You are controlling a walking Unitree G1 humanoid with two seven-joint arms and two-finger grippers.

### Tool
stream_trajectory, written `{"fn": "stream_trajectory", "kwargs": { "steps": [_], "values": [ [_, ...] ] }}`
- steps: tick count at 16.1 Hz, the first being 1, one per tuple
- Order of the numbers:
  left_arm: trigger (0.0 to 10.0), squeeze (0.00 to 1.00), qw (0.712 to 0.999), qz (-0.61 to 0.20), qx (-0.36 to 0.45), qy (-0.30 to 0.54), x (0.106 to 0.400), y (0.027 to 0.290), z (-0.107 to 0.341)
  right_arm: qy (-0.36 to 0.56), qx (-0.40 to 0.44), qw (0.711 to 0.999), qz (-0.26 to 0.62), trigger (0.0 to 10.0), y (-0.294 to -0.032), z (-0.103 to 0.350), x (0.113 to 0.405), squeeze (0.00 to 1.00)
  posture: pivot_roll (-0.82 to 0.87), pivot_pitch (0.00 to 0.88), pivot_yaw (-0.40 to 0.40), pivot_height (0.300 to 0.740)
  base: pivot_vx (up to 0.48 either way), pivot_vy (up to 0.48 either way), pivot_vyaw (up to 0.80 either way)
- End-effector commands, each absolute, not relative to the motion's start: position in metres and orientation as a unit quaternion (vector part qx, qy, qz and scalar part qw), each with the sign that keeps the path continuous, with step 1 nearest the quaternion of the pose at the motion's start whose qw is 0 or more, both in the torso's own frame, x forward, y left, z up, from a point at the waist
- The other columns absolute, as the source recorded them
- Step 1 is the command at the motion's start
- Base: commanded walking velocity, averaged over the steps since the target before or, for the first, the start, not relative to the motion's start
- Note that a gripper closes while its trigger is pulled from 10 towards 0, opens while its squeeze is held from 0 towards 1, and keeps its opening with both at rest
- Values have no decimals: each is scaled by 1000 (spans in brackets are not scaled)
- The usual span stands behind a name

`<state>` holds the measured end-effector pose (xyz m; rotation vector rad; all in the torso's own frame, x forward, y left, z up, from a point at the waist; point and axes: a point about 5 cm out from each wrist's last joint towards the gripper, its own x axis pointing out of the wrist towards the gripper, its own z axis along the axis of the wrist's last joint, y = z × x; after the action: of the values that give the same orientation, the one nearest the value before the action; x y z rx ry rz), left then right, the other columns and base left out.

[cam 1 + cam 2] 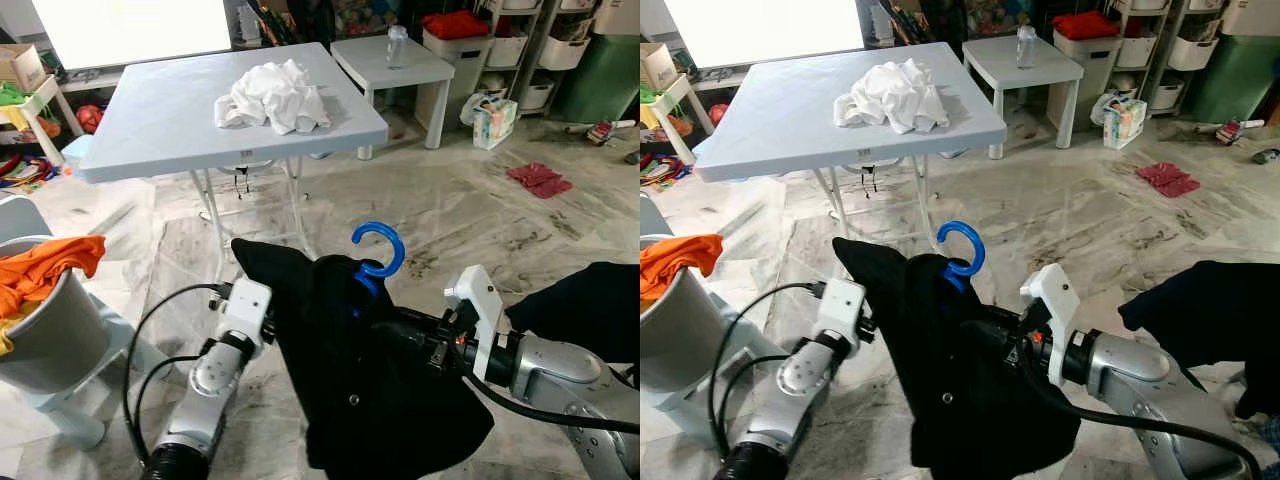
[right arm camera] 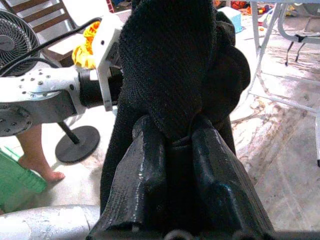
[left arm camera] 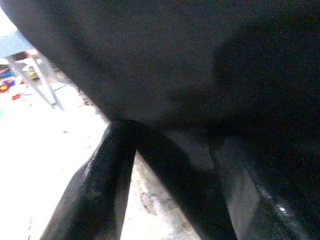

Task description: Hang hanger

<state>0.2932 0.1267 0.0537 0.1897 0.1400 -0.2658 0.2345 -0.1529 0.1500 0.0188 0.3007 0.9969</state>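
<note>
A blue plastic hanger [image 1: 378,252] sits upright in mid-air in the near middle of the room, above the marble floor and nearer than the folding table. Its round open hook pokes up clear of the cloth, curling over toward the left. A black knitted garment [image 1: 370,385] is draped over the hanger, covering its shoulders completely, so the hanger's arms cannot be made out. The dark fabric rises to a peak at the left shoulder, bunches around the neck below the hook, and hangs down in loose folds.
</note>
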Motion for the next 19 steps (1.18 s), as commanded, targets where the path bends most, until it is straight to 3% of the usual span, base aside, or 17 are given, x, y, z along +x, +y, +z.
{"fn": "stream_trajectory", "kwargs": {
  "steps": [1, 4, 5, 6, 7, 10, 14, 19],
  "values": [
    [0, 0, 987, -115, 89, 69, 297, 134, 56, 135, -29, 868, 477, 10000, -152, 151, 235, 0, -37, 0, 28, 740, 0, 0, 0],
    [0, 0, 987, -124, 81, 67, 296, 130, 56, 127, -46, 892, 431, 10000, -153, 147, 249, 0, -33, 0, 22, 740, 0, 0, 0],
    [7961, 0, 981, -182, 34, 66, 292, 108, 59, 110, -43, 906, 407, 10000, -149, 150, 258, 0, -36, 0, 22, 740, 0, 0, 0],
    [10000, 0, 975, -211, 16, 63, 289, 97, 62, 103, -42, 915, 387, 10000, -148, 151, 264, 0, -37, 0, 21, 740, 0, 0, 0],
    [10000, 1000, 962, -270, 0, 49, 282, 76, 68, 88, -36, 932, 349, 10000, -143, 153, 277, 0, -40, 0, 22, 740, 0, 0, 0],
    [10000, 1000, 949, -314, 18, 19, 278, 59, 78, 86, -32, 936, 341, 10000, -126, 149, 287, 0, -39, 0, 18, 740, 0, 0, 0],
    [10000, 1000, 963, -266, 32, 0, 289, 79, 86, 110, -35, 927, 357, 10000, -115, 128, 280, 0, -39, 0, 10, 740, 0, 0, 0],
    [10000, 1000, 965, -257, 53, 4, 291, 80, 83, 128, -41, 927, 351, 10000, -115, 110, 279, 0, -43, 0, 7, 740, 0, 0, 0]
  ]
}}
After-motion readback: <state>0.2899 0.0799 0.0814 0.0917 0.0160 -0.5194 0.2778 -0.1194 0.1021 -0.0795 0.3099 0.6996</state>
